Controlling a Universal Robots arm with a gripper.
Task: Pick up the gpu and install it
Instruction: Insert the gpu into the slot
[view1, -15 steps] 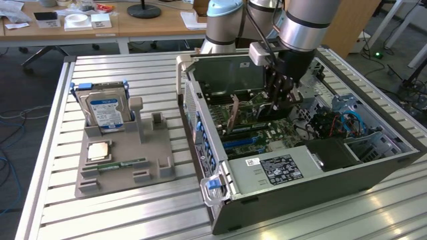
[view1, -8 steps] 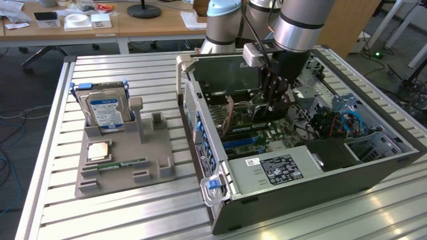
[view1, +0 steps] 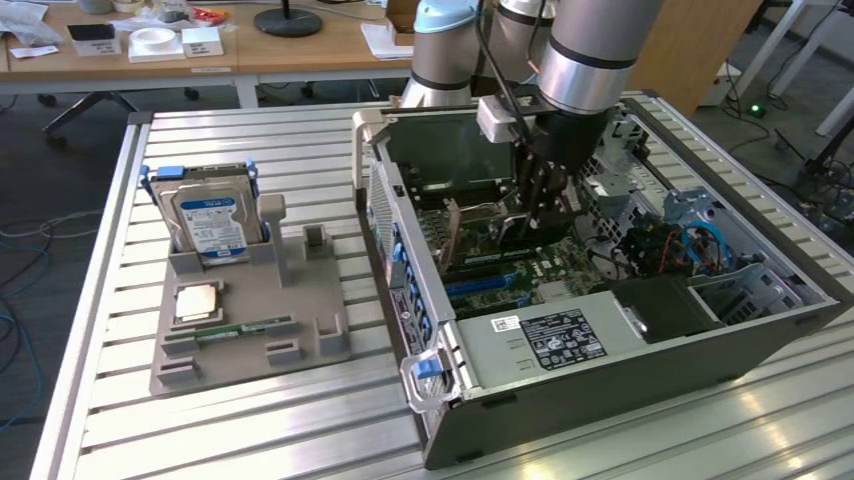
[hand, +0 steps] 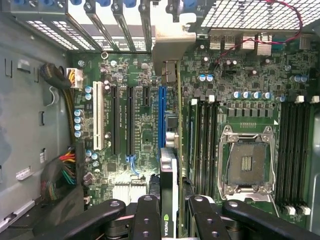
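Note:
The gpu (hand: 169, 172) stands on edge inside the open computer case (view1: 441, 330), seen edge-on in the wrist view. Its silver end bracket (hand: 172, 42) is up against the rear slot openings. My gripper (hand: 169, 200) is shut on the card, one black finger (hand: 147, 210) on each side. The card sits just beside the blue expansion slot (hand: 161, 115) on the green motherboard (hand: 142, 137). Whether it is pressed into a slot I cannot tell. In the exterior view my gripper (view1: 541, 225) reaches straight down into the case, with the gpu (view1: 497, 238) below it.
A grey holder (view1: 310, 300) at the exterior view's left carries a silver hard drive (view1: 211, 222), a RAM stick (view1: 247, 328) and a small square chip (view1: 196, 300). Near the card are RAM slots (hand: 202, 135), the CPU socket (hand: 245, 167) and cable bundles (hand: 62, 172).

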